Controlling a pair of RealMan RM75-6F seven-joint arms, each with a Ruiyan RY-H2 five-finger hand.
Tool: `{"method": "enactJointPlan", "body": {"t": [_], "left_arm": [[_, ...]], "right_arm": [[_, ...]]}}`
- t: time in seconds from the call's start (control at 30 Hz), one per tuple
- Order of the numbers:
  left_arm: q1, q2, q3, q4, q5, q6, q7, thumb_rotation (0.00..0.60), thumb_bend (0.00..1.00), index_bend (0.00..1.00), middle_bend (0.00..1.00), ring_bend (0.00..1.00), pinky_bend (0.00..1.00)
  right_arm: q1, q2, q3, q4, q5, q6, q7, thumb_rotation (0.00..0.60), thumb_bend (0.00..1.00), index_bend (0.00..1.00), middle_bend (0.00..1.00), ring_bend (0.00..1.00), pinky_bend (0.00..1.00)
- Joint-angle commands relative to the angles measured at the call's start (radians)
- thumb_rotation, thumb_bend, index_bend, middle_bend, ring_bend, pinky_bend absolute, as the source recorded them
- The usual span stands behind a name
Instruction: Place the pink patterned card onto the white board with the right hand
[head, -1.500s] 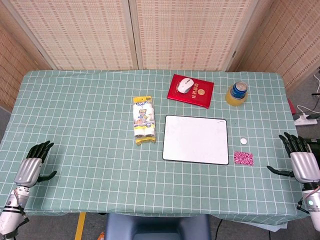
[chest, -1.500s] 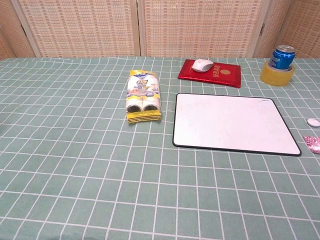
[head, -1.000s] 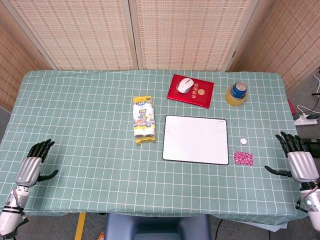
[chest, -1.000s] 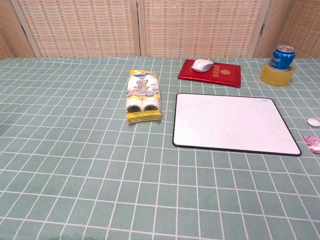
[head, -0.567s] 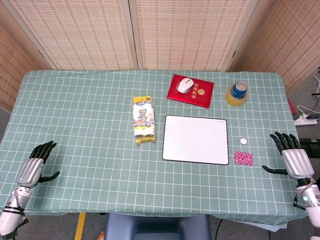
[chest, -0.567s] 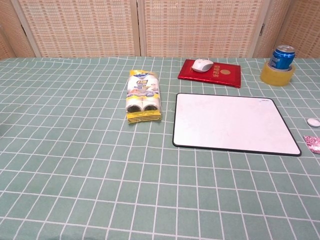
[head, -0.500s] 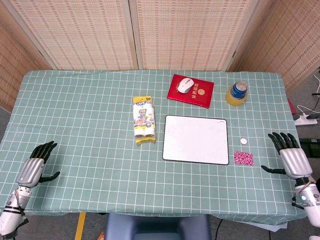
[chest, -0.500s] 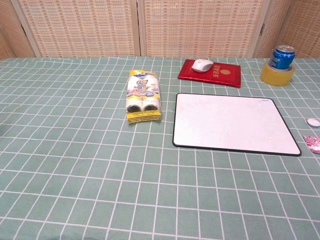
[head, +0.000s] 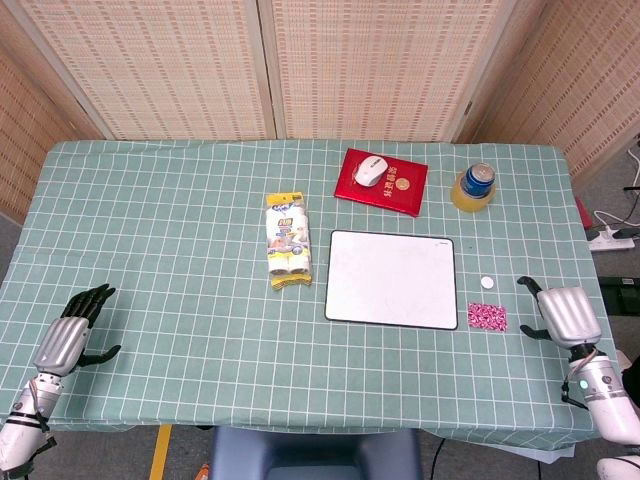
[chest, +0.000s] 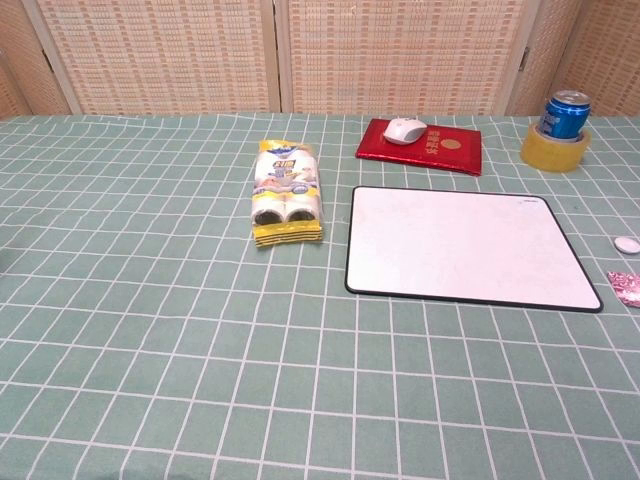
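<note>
The pink patterned card (head: 487, 317) lies flat on the green checked cloth, just right of the white board's (head: 391, 279) lower right corner. In the chest view the card (chest: 626, 287) is cut by the right frame edge, beside the board (chest: 470, 248). My right hand (head: 563, 312) hovers a short way right of the card, holding nothing, its back up and its fingers curled under, except the index finger and thumb. My left hand (head: 70, 338) rests near the front left table edge, empty, fingers spread. Neither hand shows in the chest view.
A small white disc (head: 487, 282) lies just behind the card. A blue can in a yellow tape roll (head: 476, 188) stands at the back right. A white mouse (head: 368, 172) sits on a red booklet (head: 381, 182). A yellow pack of rolls (head: 287, 240) lies left of the board.
My right hand has moved left toward the card and curled most of its fingers in. The left hand has drifted slightly to the right. The card and board have not moved.
</note>
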Motion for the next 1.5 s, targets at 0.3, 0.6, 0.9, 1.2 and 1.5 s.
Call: {"method": "enactJointPlan", "body": {"t": [0.3,0.6,0.9,1.2,1.5], "left_arm": [[-0.004,0.006,0.003,-0.006,-0.003,-0.018,-0.004,0.463,0.19,0.00,0.00,0.00,0.02],[-0.008,0.016,0.006,-0.020,-0.007,-0.036,-0.004,0.473,0.19,0.00,0.00,0.00,0.03],[-0.009,0.018,0.007,-0.023,-0.006,-0.039,-0.015,0.480,0.19,0.00,0.01,0.00,0.03],[-0.010,0.021,0.009,-0.024,-0.003,-0.039,-0.031,0.491,0.19,0.00,0.02,0.00,0.03],[-0.011,0.024,0.012,-0.021,-0.001,-0.041,-0.054,0.496,0.19,0.00,0.03,0.00,0.03]], "right_arm": [[0.044,0.014,-0.005,-0.071,0.106,-0.151,-0.126,0.547,0.00,0.25,0.94,0.90,0.96],[0.066,-0.021,0.016,-0.071,0.185,-0.220,-0.096,0.546,0.03,0.37,0.95,0.92,0.97],[0.078,-0.025,0.023,-0.092,0.239,-0.258,-0.113,0.544,0.06,0.40,0.96,0.92,0.98],[0.109,-0.025,0.026,-0.114,0.331,-0.319,-0.190,0.542,0.06,0.37,0.96,0.93,0.98],[0.130,-0.023,0.033,-0.131,0.384,-0.336,-0.215,0.542,0.17,0.38,0.96,0.93,0.98]]}}
